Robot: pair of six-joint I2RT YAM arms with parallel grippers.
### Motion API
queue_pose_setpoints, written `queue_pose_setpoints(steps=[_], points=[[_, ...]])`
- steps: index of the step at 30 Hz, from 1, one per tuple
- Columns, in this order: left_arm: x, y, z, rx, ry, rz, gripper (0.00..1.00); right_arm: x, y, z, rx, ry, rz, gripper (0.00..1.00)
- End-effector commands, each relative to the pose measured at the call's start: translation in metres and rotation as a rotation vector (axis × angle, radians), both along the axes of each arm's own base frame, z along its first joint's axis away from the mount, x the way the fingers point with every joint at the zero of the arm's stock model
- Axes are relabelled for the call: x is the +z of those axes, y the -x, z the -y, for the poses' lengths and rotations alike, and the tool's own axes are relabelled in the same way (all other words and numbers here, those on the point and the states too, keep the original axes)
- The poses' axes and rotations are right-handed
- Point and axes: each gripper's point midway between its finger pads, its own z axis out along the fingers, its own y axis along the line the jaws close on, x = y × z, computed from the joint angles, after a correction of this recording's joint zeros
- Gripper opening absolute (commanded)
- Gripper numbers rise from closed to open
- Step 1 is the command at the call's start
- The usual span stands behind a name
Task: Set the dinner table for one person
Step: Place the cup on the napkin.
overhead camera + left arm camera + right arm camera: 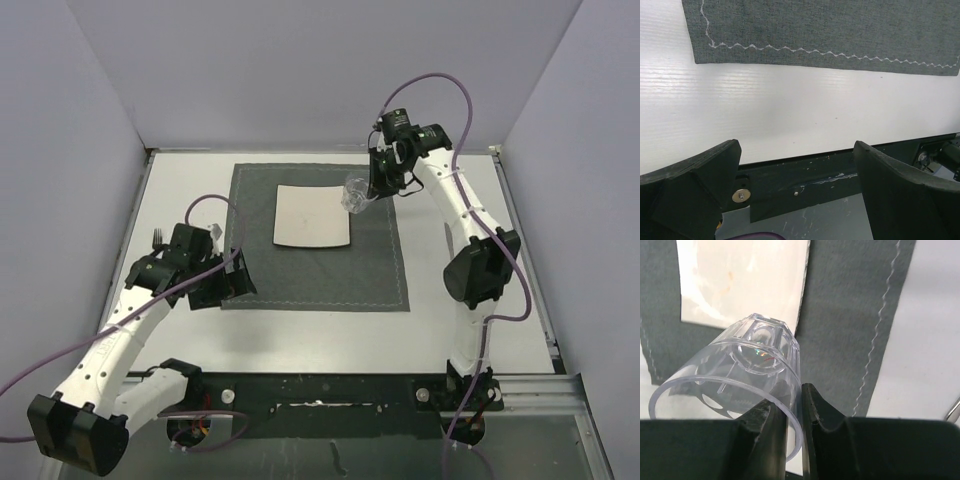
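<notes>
The dinner table (450, 330) is a broad white top that carries a dark grey placemat (380, 270). A white square plate (312, 216) lies on the mat. My right gripper (370, 188) is shut on the wall of a clear plastic cup (355, 193), held tilted above the plate's far right corner. In the right wrist view one finger is inside the cup (740, 365) and one outside, with the right gripper (794, 395) pinching its rim. My left gripper (228, 280) stands open and holds nothing, over the mat's near left corner. Its fingers (700, 175) are wide apart.
A fork (157, 238) lies on the table left of the mat, partly hidden by my left arm. A thin metal sliver (955, 410) shows at the right edge of the right wrist view. The table's near edge and a dark rail (805, 175) lie under the left gripper.
</notes>
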Motion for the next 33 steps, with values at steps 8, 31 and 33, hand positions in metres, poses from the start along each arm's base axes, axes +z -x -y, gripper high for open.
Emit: queue_pose_setpoints(steps=[8, 31, 33], points=[[-0.005, -0.031, 0.003, 0.011, -0.036, 0.039, 0.98, -0.025, -0.088, 0.022, -0.065, -0.063, 0.025, 0.00], [-0.027, -0.055, 0.008, 0.022, -0.104, 0.054, 0.98, -0.110, -0.164, 0.045, -0.147, -0.050, 0.091, 0.00], [-0.030, -0.053, 0.009, 0.017, -0.107, 0.042, 0.98, -0.113, -0.166, 0.047, -0.152, -0.037, 0.093, 0.00]])
